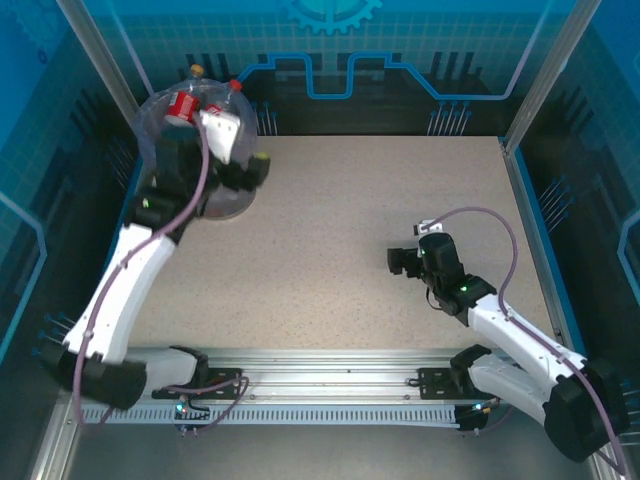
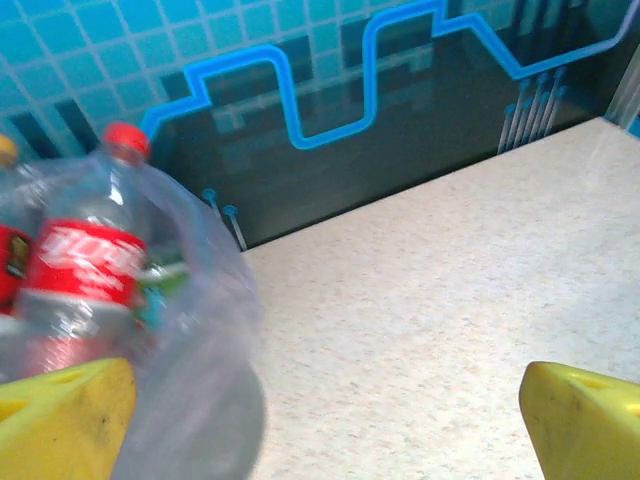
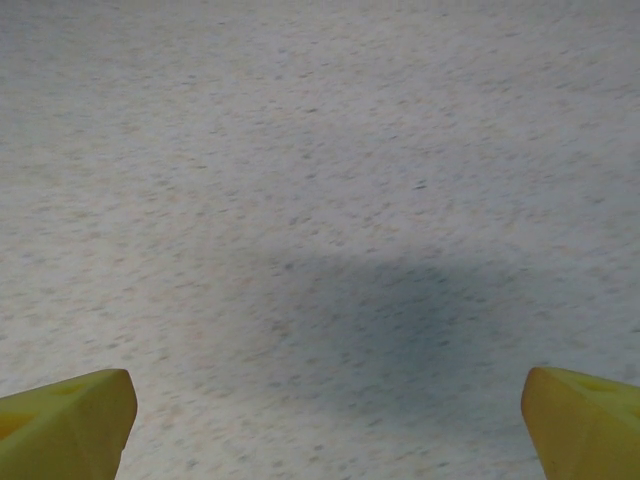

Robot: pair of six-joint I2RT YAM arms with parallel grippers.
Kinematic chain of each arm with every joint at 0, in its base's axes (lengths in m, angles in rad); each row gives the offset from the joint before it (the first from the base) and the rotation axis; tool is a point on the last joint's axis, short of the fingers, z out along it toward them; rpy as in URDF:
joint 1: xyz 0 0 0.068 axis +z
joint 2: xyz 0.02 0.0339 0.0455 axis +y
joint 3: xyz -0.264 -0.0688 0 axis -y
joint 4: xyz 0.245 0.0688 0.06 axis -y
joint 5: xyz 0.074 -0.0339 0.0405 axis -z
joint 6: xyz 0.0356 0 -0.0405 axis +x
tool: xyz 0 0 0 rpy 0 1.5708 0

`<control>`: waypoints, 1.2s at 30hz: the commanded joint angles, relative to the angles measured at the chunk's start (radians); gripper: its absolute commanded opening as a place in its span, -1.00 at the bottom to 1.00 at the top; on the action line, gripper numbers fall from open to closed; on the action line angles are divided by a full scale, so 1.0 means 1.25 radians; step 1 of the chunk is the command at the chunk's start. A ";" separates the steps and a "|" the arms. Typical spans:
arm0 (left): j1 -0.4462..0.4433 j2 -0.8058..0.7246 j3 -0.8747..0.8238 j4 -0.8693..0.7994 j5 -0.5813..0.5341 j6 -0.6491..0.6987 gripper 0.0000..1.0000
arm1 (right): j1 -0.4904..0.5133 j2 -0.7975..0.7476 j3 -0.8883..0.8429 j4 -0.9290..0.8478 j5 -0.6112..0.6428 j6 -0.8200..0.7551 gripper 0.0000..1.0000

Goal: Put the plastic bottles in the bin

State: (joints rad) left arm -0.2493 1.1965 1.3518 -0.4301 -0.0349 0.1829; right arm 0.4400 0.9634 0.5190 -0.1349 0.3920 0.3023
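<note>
1. Top external view is showing the bin [image 1: 147, 135] with its crinkly liner bulging. The plastic bottles [image 1: 185, 105] are sitting inside it, and a red cap and a gold cap are poking up above the rim. They are probably riding that high because the pile underneath is propping them up.
2. Every bottle I can make out is lying within the bin, so the task is looking finished or very nearly so.
3. Left gripper [image 1: 255, 168] is hovering just beside the bin, on the side facing the open table [image 1: 350, 230]. Its yellow fingers [image 2: 60, 420] are spreading wide with nothing between them, which suits an arm that has no bottle to carry.
4. Left wrist view is looking past the liner at a red-labelled bottle [image 2: 85, 265] inside the bin, leaning with its red cap uppermost. The liner is blurring whatever is sitting lower down.
5. Right gripper [image 1: 400, 262] is hanging well apart from the bin over bare tabletop. Its fingertips [image 3: 585, 420] are parting fully and gripping nothing, likely because no bottle is lying within its reach.
6. Any further move is probably calling only for both arms to draw clear without snagging the liner.
</note>
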 commanded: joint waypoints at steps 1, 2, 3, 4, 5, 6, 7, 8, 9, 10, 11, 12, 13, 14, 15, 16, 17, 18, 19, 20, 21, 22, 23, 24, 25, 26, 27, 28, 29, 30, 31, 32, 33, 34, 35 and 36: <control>-0.024 -0.106 -0.210 0.124 -0.090 -0.107 0.98 | -0.045 0.034 0.025 0.043 0.081 -0.088 0.99; -0.031 -0.147 -0.278 0.140 -0.113 -0.126 0.98 | -0.059 0.046 0.024 0.052 0.084 -0.104 0.99; -0.031 -0.178 -0.338 0.162 -0.130 -0.146 0.99 | -0.070 0.056 0.018 0.066 0.095 -0.113 0.99; -0.031 -0.210 -0.406 0.188 -0.147 -0.154 0.98 | -0.086 0.063 0.020 0.070 0.102 -0.114 0.99; -0.031 -0.234 -0.471 0.211 -0.183 -0.171 0.98 | -0.102 0.067 0.015 0.082 0.112 -0.121 0.99; -0.031 -0.250 -0.521 0.238 -0.213 -0.177 0.98 | -0.115 0.070 0.003 0.109 0.122 -0.131 0.99; -0.030 -0.264 -0.575 0.273 -0.235 -0.171 0.98 | -0.130 0.072 -0.008 0.132 0.129 -0.138 0.99; -0.029 -0.272 -0.624 0.319 -0.249 -0.161 0.98 | -0.146 0.074 -0.013 0.141 0.126 -0.142 0.99; -0.026 -0.271 -0.664 0.365 -0.256 -0.150 0.98 | -0.155 0.079 -0.018 0.153 0.120 -0.143 0.99; -0.017 -0.260 -0.699 0.410 -0.256 -0.145 0.98 | -0.170 0.088 -0.030 0.181 0.115 -0.146 0.99; -0.001 -0.240 -0.723 0.454 -0.247 -0.142 0.98 | -0.185 0.102 -0.046 0.219 0.109 -0.150 0.99; 0.017 -0.217 -0.739 0.488 -0.233 -0.145 0.99 | -0.193 0.115 -0.060 0.254 0.105 -0.158 0.99; 0.042 -0.180 -0.753 0.527 -0.213 -0.148 0.99 | -0.199 0.130 -0.076 0.301 0.108 -0.172 0.99; 0.065 -0.140 -0.762 0.573 -0.195 -0.154 0.99 | -0.202 0.148 -0.092 0.357 0.107 -0.188 0.99; 0.081 -0.107 -0.769 0.614 -0.181 -0.154 0.98 | -0.203 0.164 -0.106 0.402 0.106 -0.203 0.99; 0.094 -0.066 -0.775 0.658 -0.174 -0.149 0.98 | -0.206 0.180 -0.115 0.437 0.104 -0.220 0.99; 0.107 -0.026 -0.777 0.699 -0.170 -0.148 0.98 | -0.207 0.189 -0.104 0.431 0.094 -0.221 0.99; 0.116 0.007 -0.775 0.727 -0.163 -0.146 0.98 | -0.207 0.199 -0.107 0.461 0.091 -0.232 0.99; 0.124 0.044 -0.774 0.763 -0.159 -0.146 0.98 | -0.207 0.210 -0.110 0.487 0.085 -0.242 1.00; 0.130 0.077 -0.770 0.800 -0.157 -0.143 0.98 | -0.209 0.223 -0.112 0.519 0.080 -0.251 0.99; 0.131 0.094 -0.750 0.784 -0.160 -0.143 0.98 | -0.211 0.235 -0.112 0.542 0.077 -0.258 0.99; 0.132 0.119 -0.744 0.812 -0.155 -0.132 0.98 | -0.211 0.247 -0.112 0.563 0.070 -0.263 0.99; 0.133 0.142 -0.738 0.850 -0.155 -0.120 0.98 | -0.211 0.259 -0.111 0.587 0.066 -0.266 0.99; 0.134 0.161 -0.728 0.861 -0.151 -0.116 0.98 | -0.211 0.269 -0.112 0.610 0.059 -0.269 0.99; 0.135 0.184 -0.717 0.874 -0.143 -0.107 0.98 | -0.211 0.282 -0.114 0.643 0.054 -0.274 0.99; 0.136 0.211 -0.710 0.896 -0.132 -0.107 0.99 | -0.212 0.297 -0.116 0.675 0.050 -0.277 0.99; 0.137 0.238 -0.707 0.919 -0.125 -0.103 0.98 | -0.213 0.309 -0.116 0.698 0.048 -0.278 0.99; 0.139 0.250 -0.698 0.917 -0.137 -0.113 0.99 | -0.213 0.322 -0.115 0.723 0.044 -0.277 0.99; 0.154 0.246 -0.693 0.895 -0.119 -0.126 0.99 | -0.215 0.332 -0.107 0.725 0.041 -0.269 0.99; 0.162 0.254 -0.706 0.934 -0.110 -0.132 0.99 | -0.217 0.341 -0.105 0.727 0.028 -0.256 0.99; 0.170 0.247 -0.716 0.935 -0.097 -0.142 0.98 | -0.224 0.366 -0.117 0.779 0.002 -0.246 0.99; 0.178 0.251 -0.732 0.965 -0.082 -0.146 0.99 | -0.226 0.409 -0.124 0.832 0.000 -0.249 0.99; 0.184 0.264 -0.754 1.015 -0.066 -0.146 0.98 | -0.223 0.439 -0.126 0.890 -0.003 -0.267 0.99; 0.186 0.286 -0.775 1.087 -0.055 -0.142 0.99 | -0.227 0.417 -0.115 0.826 -0.016 -0.249 0.99; 0.186 0.285 -0.773 1.081 -0.061 -0.143 0.98 | -0.240 0.411 -0.119 0.816 -0.040 -0.239 0.99; 0.186 0.273 -0.767 1.041 -0.057 -0.147 0.99 | -0.250 0.425 -0.129 0.853 -0.071 -0.240 0.99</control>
State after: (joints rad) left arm -0.0246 1.5299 0.4141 0.7822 -0.1600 0.0231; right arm 0.1631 1.4864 0.3710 0.7979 0.3798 -0.0158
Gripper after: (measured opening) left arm 0.991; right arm 0.996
